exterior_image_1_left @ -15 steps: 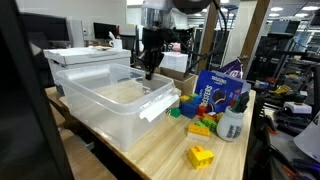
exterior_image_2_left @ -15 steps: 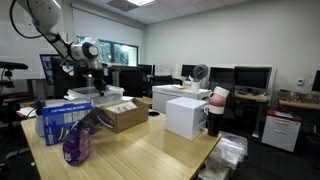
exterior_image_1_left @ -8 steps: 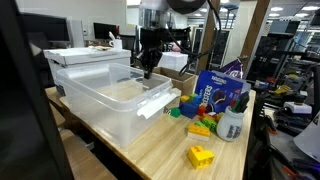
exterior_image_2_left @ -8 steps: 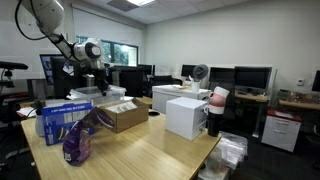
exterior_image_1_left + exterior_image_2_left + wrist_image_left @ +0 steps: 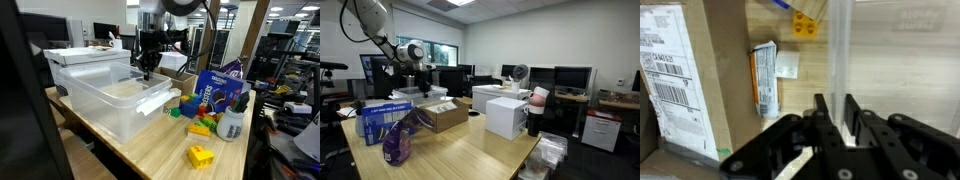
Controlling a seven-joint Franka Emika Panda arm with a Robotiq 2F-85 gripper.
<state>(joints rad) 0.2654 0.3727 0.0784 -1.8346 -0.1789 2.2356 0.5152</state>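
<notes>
Looking down the wrist view, I have the claw (image 5: 838,102) astride the thin upright wall of the clear bin (image 5: 840,40). One finger stands outside it and one inside, and the gap between them is barely wider than the plastic. I cannot tell whether the pads press on the wall or stand just off it; nothing else is in the claw.

To my mind, handling the bin by this wall goes best with the wrist kept plumb and the pads flat on both faces. I would make every move slow and in line with the wall, because thin plastic like this will likely bow or slip under a twist.

The bin (image 5: 105,105) sits open side up along one long edge of the bench (image 5: 160,150). As I judge it, its long axis lies parallel to that edge. The claw (image 5: 148,66) stands over the wall on the side away from that edge. In the wrist view the wall runs straight from top to bottom, through the claw's gap.

Just outside the wall a small packet (image 5: 764,80) lies flat on the bench, with a cardboard box (image 5: 680,80) beyond it. A yellow block (image 5: 805,25) sits close to the wall further along. A purple bag (image 5: 215,90) stands well apart, toward the opposite edge.
</notes>
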